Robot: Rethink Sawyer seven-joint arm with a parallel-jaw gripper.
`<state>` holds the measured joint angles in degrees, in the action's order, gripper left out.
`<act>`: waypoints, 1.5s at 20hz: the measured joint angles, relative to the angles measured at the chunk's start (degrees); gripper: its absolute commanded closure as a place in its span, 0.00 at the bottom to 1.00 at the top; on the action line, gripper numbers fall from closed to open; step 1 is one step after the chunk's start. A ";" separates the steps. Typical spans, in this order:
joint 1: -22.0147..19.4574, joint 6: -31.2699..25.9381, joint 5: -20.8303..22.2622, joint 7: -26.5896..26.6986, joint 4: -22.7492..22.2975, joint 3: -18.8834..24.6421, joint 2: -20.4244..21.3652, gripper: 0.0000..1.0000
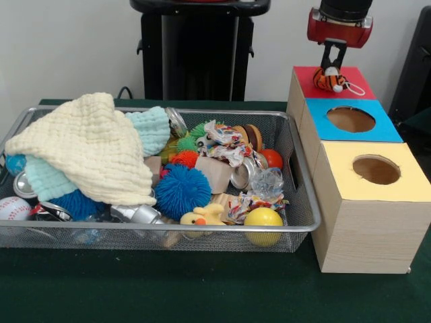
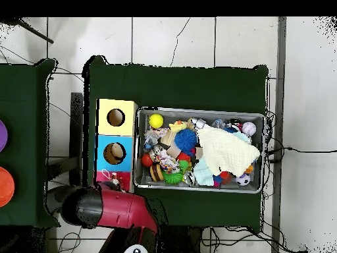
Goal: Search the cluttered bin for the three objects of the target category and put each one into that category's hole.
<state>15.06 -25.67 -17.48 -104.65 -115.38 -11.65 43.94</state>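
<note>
My gripper hangs over the red-topped box at the far end of the row of three boxes. It is shut on a small orange and black striped tiger plush, which rests at or just above the red top and hides that box's hole. In the overhead view the tiger plush lies on the red box, beside my red arm. The wire bin holds a cream cloth, a blue spiky ball, a yellow ball, a yellow duck and crumpled colourful wrappers.
The blue-topped box and the yellow-topped box each show an open round hole. A baseball, crushed cans and a light blue cloth also fill the bin. Green table cloth lies in front.
</note>
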 measured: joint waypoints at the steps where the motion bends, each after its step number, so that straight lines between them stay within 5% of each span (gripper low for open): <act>1: -0.08 -0.31 -0.01 0.00 0.00 0.02 0.00 1.00; 30: -0.71 -6.88 -5.85 0.00 -2.90 1.40 0.12 1.00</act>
<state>14.35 -32.55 -23.33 -104.65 -118.28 -10.25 44.07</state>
